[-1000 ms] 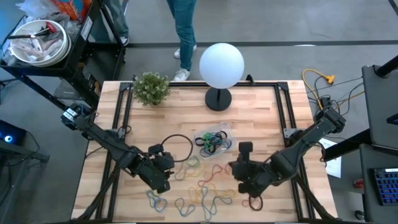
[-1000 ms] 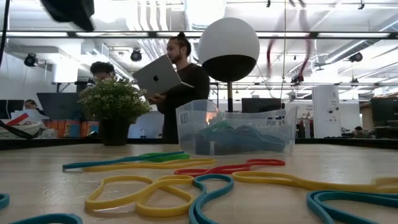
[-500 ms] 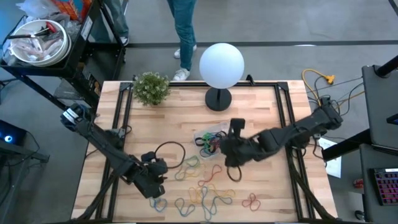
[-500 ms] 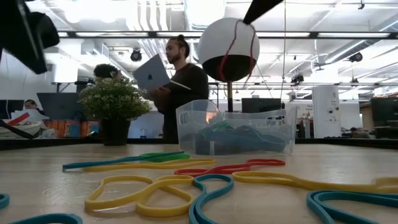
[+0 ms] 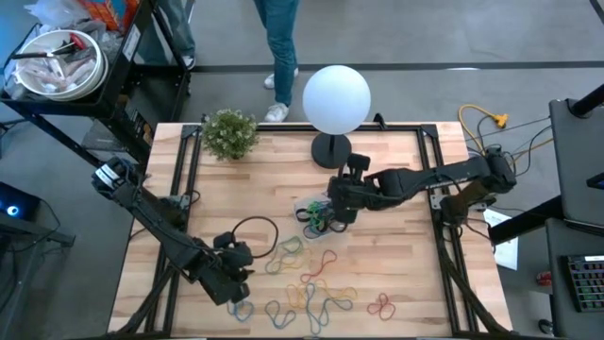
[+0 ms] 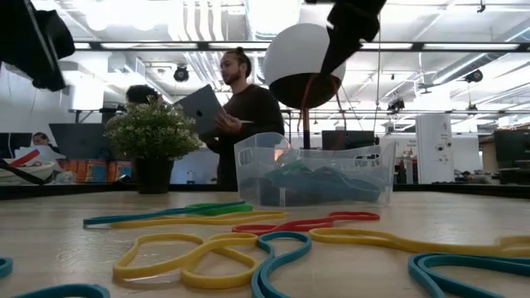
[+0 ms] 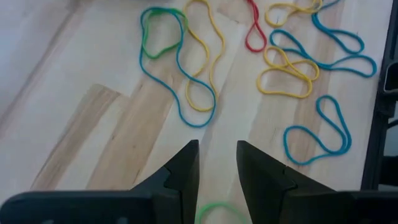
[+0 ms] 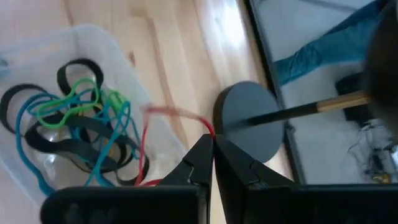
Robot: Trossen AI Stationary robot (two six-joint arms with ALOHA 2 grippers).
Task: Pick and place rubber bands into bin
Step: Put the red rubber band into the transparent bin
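The bin, a small clear tray, stands mid-table and holds several bands; the low view shows it too. Above its far right corner my right gripper is shut on a red rubber band. Several loose rubber bands, yellow, blue, red and green, lie flat on the wood nearer the front edge. My left gripper hovers open above the wood near the left end of the loose bands, with nothing between its fingers. My right gripper pinches the red band at one point of its loop between its two fingertips, slanting down from the table's right. The band hangs slack below the fingers and over the bin. Whether its lower end touches the bands inside, I cannot tell.
A white globe lamp on a dark round base stands just beyond the bin. A potted plant sits at the far left corner. One red band lies alone near the front right. A person stands behind the table.
My right gripper has swung from the near right of the table toward the far side and left, ending over the bin, with the red band hanging from it clear of the wood. My left gripper has sunk a little, toward the near left.
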